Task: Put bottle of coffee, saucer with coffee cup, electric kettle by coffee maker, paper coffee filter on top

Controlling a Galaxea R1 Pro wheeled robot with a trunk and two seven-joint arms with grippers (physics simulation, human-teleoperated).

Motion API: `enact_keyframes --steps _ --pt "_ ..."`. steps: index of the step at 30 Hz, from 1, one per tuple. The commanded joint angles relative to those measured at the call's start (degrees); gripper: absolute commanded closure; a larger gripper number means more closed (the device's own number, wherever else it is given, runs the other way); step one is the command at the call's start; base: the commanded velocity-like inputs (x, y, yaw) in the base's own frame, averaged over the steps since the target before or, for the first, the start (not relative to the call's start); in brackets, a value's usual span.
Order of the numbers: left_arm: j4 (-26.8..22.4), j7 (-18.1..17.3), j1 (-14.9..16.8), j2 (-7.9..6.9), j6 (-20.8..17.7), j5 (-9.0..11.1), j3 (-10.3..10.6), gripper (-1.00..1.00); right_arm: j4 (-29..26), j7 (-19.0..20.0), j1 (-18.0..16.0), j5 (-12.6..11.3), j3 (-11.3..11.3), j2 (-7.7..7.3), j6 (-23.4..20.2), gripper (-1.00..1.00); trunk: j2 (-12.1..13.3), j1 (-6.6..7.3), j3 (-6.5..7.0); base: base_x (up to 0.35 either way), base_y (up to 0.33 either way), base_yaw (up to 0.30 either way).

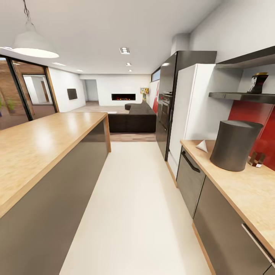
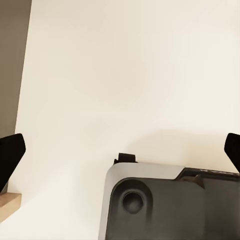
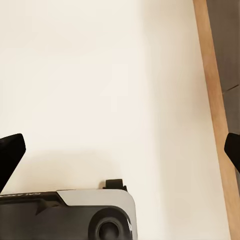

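Two grippers point down at pale floor, each with fingertips spread wide at the frame edges, nothing held: left gripper (image 2: pixel 120 150), right gripper (image 3: pixel 120 150). On the right, kitchen countertop (image 1: pixel 244 191) carries the coffee maker (image 1: pixel 235 145), seen as a dark grey rounded column; paper coffee filter (image 1: pixel 202 146) lies just left of it, farther along. Bottle of coffee (image 1: pixel 259 83) stands on the kitchen shelf (image 1: pixel 240 97) above. Orange-wood island (image 1: pixel 42 141) runs along the left
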State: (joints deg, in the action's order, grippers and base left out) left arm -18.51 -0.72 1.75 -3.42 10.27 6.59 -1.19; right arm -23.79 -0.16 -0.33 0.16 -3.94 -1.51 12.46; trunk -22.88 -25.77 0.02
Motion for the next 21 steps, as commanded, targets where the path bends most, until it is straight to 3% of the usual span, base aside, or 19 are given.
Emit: enact_keyframes --steps 1,8,21 --pt "0.1 -0.1 0.0 0.00 0.2 0.6 0.1 -1.00 0.1 0.0 0.0 0.0 -0.1 0.02 0.2 -1.00 0.0 -0.02 -0.02 0.000 0.000 0.000" --pt "0.1 -0.1 0.1 -0.12 0.2 0.5 0.1 -1.00 0.1 0.0 0.0 0.0 -0.1 -0.01 0.2 -1.00 0.0 -0.02 -0.02 0.064 0.000 0.000" --pt "0.1 -0.1 0.1 -0.27 0.2 0.5 0.1 -1.00 0.2 0.4 0.0 0.6 0.3 -0.40 0.2 -1.00 0.0 -0.02 -0.02 0.317 0.000 0.000"
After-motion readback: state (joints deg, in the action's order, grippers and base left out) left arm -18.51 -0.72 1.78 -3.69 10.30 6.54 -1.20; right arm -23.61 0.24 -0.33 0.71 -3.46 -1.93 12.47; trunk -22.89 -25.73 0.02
